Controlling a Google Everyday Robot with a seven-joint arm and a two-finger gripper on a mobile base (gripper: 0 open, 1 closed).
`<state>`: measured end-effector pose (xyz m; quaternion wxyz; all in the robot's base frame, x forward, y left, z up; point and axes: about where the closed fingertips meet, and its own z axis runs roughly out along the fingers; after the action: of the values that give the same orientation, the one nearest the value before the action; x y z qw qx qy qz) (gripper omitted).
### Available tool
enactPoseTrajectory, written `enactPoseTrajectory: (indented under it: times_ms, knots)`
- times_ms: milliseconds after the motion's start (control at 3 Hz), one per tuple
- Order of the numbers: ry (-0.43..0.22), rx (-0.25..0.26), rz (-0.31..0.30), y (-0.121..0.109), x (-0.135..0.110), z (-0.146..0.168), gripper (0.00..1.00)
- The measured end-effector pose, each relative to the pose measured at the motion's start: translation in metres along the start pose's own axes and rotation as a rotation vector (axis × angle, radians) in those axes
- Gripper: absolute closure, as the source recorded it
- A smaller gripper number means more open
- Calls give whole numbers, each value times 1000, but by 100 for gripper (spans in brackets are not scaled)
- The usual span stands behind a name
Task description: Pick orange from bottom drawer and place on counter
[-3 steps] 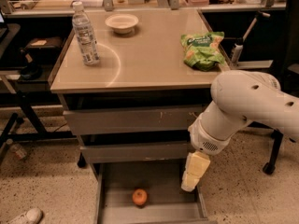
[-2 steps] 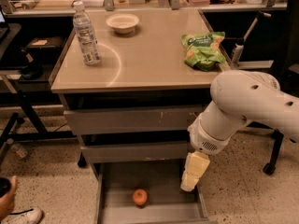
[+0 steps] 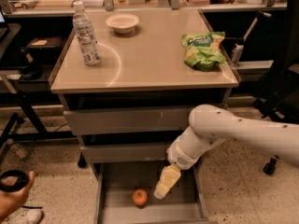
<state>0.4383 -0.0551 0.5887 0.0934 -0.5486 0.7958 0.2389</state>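
Observation:
The orange (image 3: 139, 197) lies on the grey floor of the open bottom drawer (image 3: 117, 209), near its middle front. My gripper (image 3: 164, 185) hangs from the white arm over the drawer, just right of the orange and a little above it, apart from it. The beige counter (image 3: 149, 62) tops the grey drawer cabinet above.
On the counter stand a water bottle (image 3: 86, 34) at the left, a white bowl (image 3: 122, 22) at the back and a green chip bag (image 3: 203, 49) at the right. Two shallower drawers (image 3: 126, 120) are above the open one. A person's hand (image 3: 14, 196) shows at the lower left.
My gripper has moved left and lower, from the drawer's right side to close beside the orange. A hand has come into view at the lower left.

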Motion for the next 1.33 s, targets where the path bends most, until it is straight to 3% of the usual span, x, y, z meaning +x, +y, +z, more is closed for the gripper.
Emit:
enactPoseTrajectory:
  times_ms: [333,667,1333]
  knots:
    - [-45,-110,96,-19,9,89,0]
    - [-37,-94,89,-18,10,90,0]
    - [-95,-35,202,-78,48,169,0]
